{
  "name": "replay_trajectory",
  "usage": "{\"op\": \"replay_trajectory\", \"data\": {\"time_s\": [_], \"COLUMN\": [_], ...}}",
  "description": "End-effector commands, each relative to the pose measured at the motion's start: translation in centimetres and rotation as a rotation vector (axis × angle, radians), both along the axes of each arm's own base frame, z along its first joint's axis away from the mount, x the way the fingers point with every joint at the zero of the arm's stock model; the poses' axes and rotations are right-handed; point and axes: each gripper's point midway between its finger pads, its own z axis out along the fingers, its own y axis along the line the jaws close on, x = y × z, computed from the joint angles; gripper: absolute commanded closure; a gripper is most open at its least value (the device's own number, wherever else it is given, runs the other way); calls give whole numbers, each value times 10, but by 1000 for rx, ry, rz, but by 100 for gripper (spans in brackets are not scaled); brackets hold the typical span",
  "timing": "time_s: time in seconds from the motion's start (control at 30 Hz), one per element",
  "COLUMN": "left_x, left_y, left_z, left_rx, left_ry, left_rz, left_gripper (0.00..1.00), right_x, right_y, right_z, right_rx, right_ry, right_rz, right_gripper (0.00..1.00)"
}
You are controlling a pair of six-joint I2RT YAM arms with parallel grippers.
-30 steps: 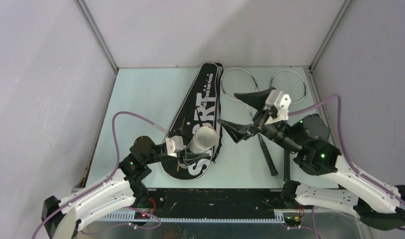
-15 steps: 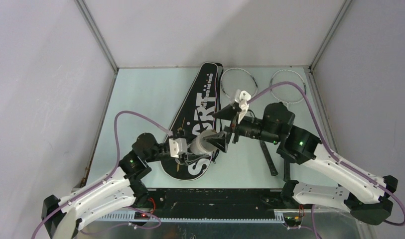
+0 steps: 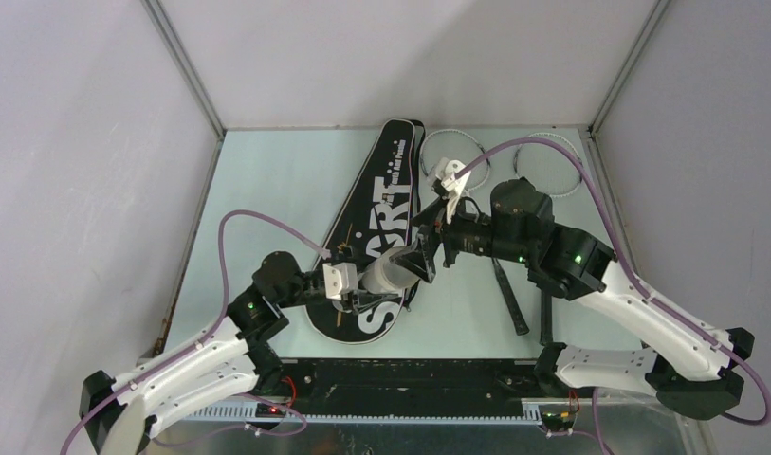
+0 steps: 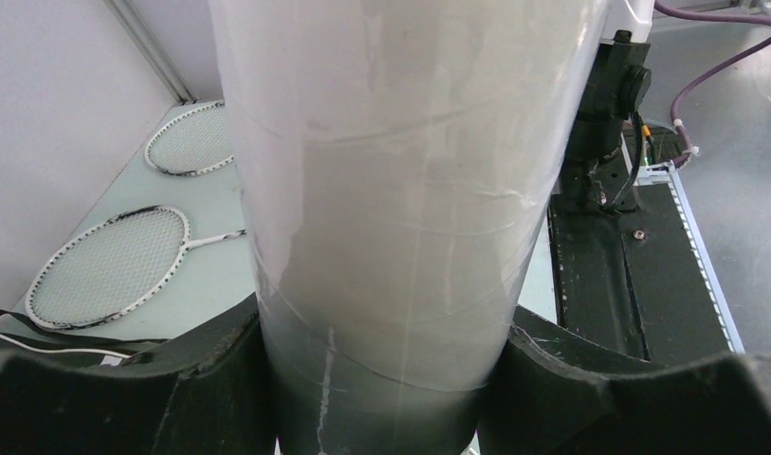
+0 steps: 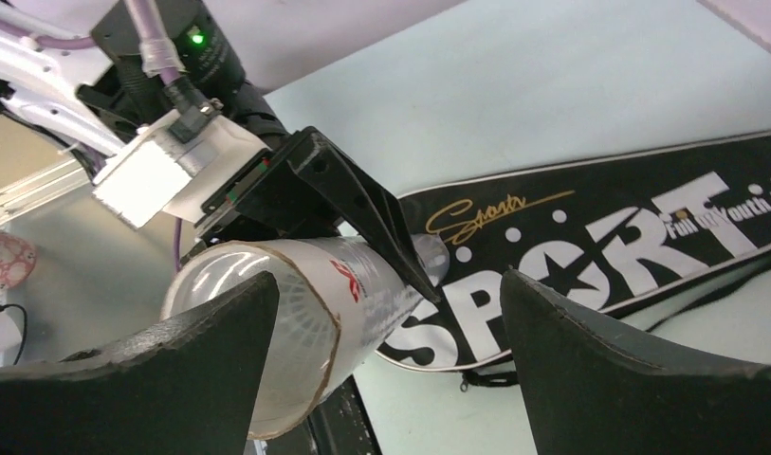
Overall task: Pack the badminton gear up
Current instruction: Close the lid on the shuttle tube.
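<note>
A long white tube (image 3: 389,270) is held tilted over the black bag (image 3: 383,204) lettered "SPORT", with my left gripper (image 3: 372,287) shut on it. In the left wrist view the tube (image 4: 400,190) fills the frame between both black fingers (image 4: 154,379). My right gripper (image 3: 427,248) stands open at the tube's open end. In the right wrist view the left finger partly hides the tube's mouth (image 5: 267,332), where white feather ribs show inside, with the bag (image 5: 628,227) behind. Two silver rackets (image 3: 509,284) lie right of the bag, heads toward the back wall.
Grey enclosure walls stand close around the pale green table (image 3: 267,190). A black rail (image 3: 410,374) runs along the near edge between the arm bases. Purple cables (image 3: 258,223) loop above both arms. A pink object (image 5: 2,261) sits off the table's edge.
My right arm has swung left from above the rackets to the tube's open end, its jaws narrowing a little. The left gripper still holds the tube, now tipped slightly more toward the right arm.
</note>
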Motion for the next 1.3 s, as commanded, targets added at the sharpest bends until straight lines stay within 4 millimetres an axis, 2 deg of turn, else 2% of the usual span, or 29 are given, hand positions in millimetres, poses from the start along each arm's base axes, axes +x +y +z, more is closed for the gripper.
{"op": "replay_trajectory", "data": {"time_s": [0.0, 0.07, 0.13, 0.27, 0.3, 0.4, 0.53, 0.73, 0.83, 0.97, 1.1, 1.27], "left_x": [3, 2, 2, 2, 2, 2, 2, -5, -12, -27, -37, -32], "left_y": [-1, 0, 1, 3, 4, 4, 3, 2, 2, 4, 11, 14], "left_z": [12, 13, 14, 15, 15, 14, 14, 4, 0, -11, -22, -21], "left_rx": [0, -5, -9, -11, -12, -10, -10, 27, 40, 89, 135, 156], "left_ry": [-48, -53, -56, -56, -57, -53, -47, -70, -89, -155, -209, -308], "left_rz": [-1, 1, 5, 13, 14, 18, 13, -35, -81, -177, -230, -215], "left_gripper": [45, 45, 45, 45, 45, 45, 45, 45, 45, 45, 45, 43], "right_x": [15, 21, 28, 36, 30, 18, 3, -3, -16, -34, -59, -100], "right_y": [-16, -21, -29, -49, -53, -49, -43, -42, -41, -44, -49, -59], "right_z": [-58, -55, -44, -12, -3, 15, 28, 32, 41, 42, 30, 3], "right_rx": [-236, -232, -203, -114, -81, 1, 67, 81, 123, 159, 162, 155], "right_ry": [100, 89, 58, -34, -52, -96, -123, -148, -192, -243, -305, -375], "right_rz": [-122, -167, -228, -316, -300, -223, -136, -96, -19, 73, 207, 425], "right_gripper": [12, 12, 12, 11, 10, 9, 9, 9, 9, 8, 8, 8]}}
